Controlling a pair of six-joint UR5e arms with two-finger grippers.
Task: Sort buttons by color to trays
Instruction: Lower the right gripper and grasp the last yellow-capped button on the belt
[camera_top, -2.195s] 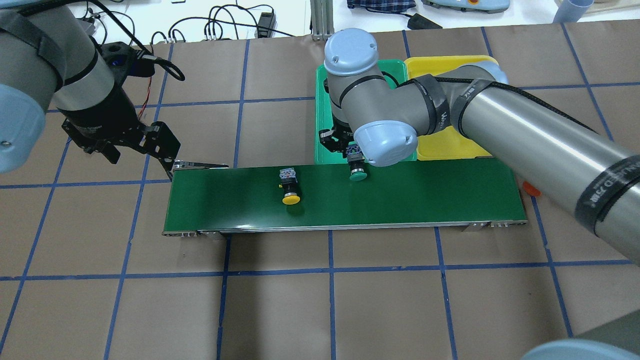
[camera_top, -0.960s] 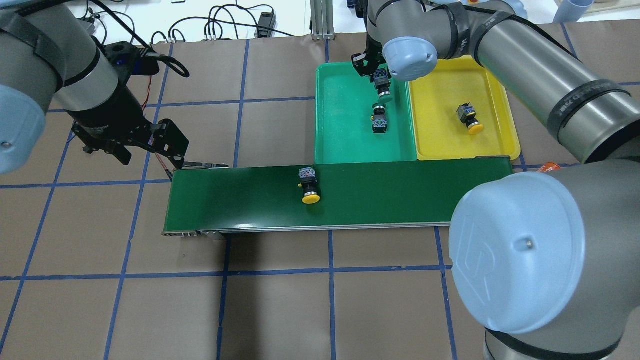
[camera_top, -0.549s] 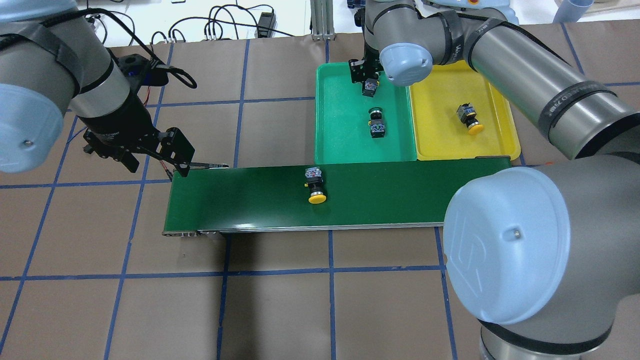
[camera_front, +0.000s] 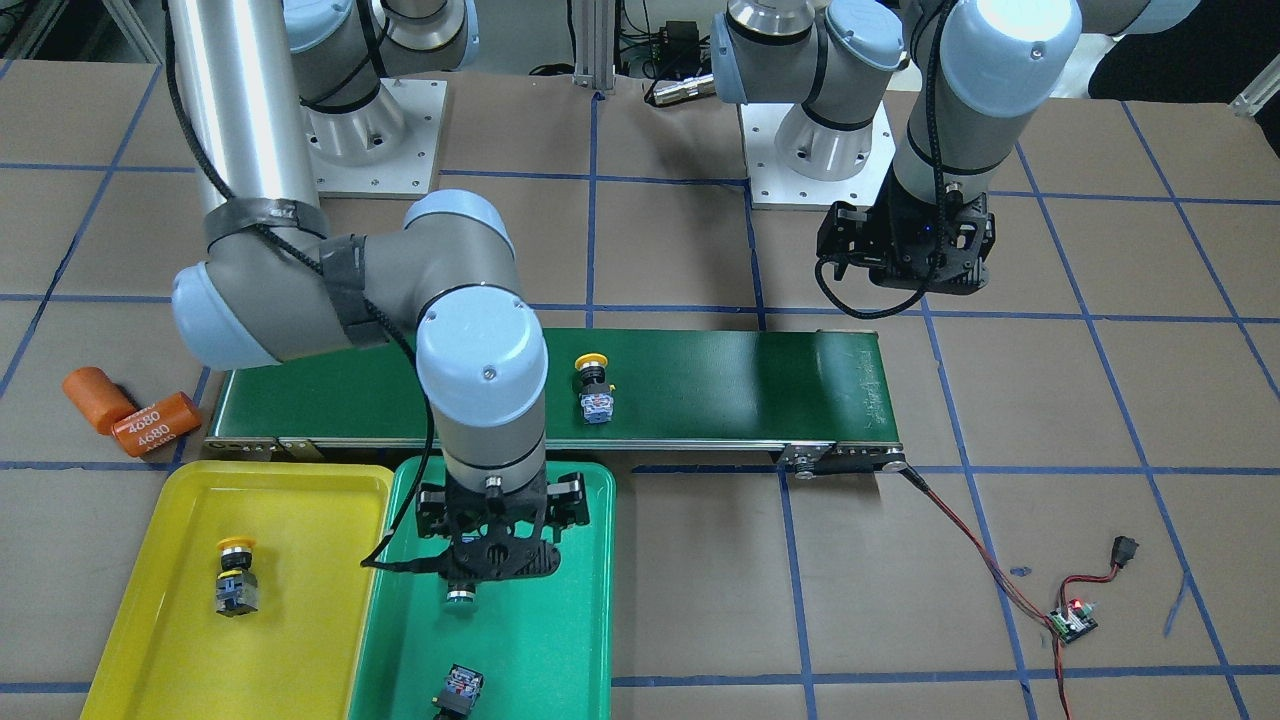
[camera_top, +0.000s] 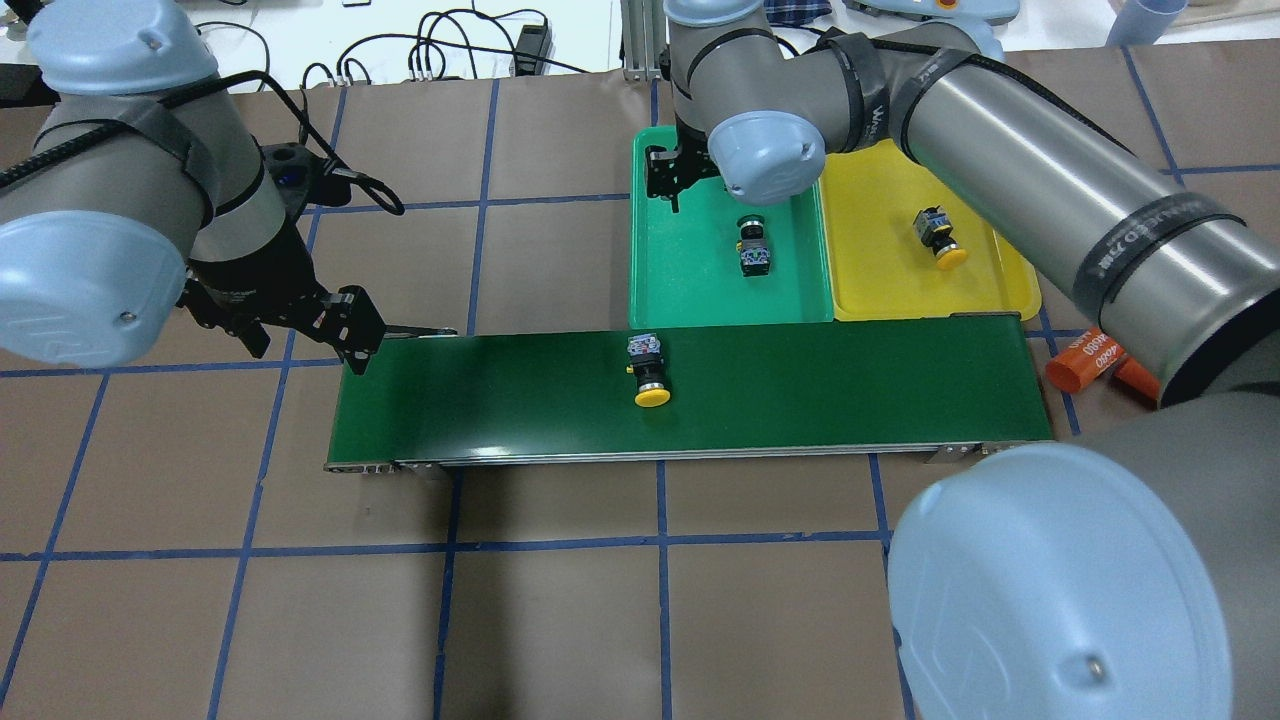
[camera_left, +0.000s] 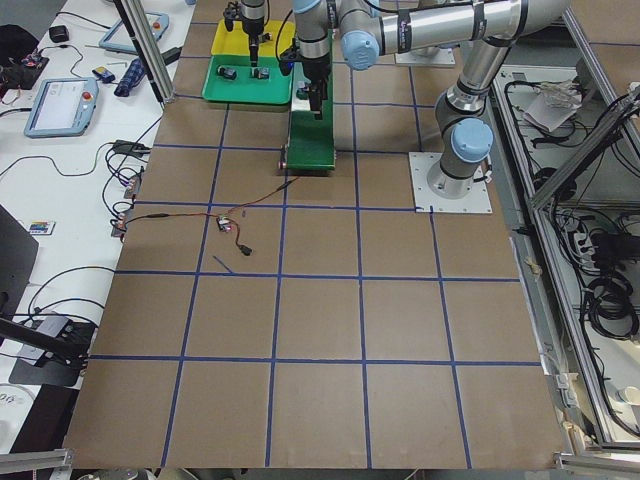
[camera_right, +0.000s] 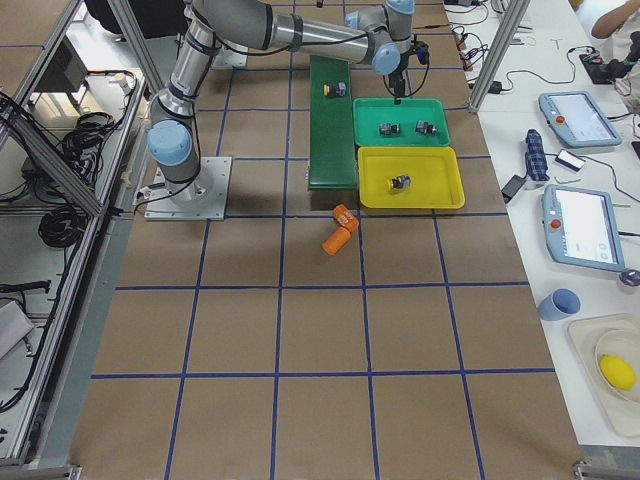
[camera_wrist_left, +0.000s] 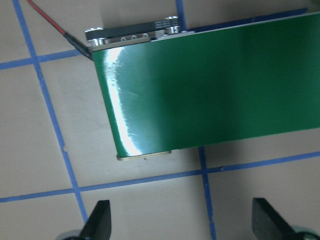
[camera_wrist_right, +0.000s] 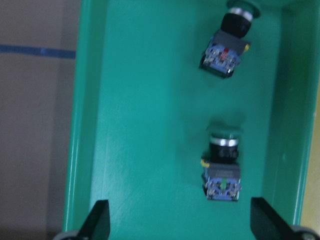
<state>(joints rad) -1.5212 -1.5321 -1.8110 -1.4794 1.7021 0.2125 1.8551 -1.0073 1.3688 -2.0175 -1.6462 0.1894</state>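
The left gripper (camera_wrist_left: 182, 224) hangs spread, empty, beside the long dark green conveyor belt (camera_top: 480, 400) carrying one yellow-capped push button (camera_top: 648, 370). The right gripper (camera_wrist_right: 180, 224), spread and empty, hovers over the bright green plastic tray (camera_top: 680, 285) holding two green-capped push buttons (camera_wrist_right: 223, 170) (camera_wrist_right: 225, 50); the yellow plastic tray (camera_top: 880, 290) holds another yellow-capped button (camera_top: 938, 235).
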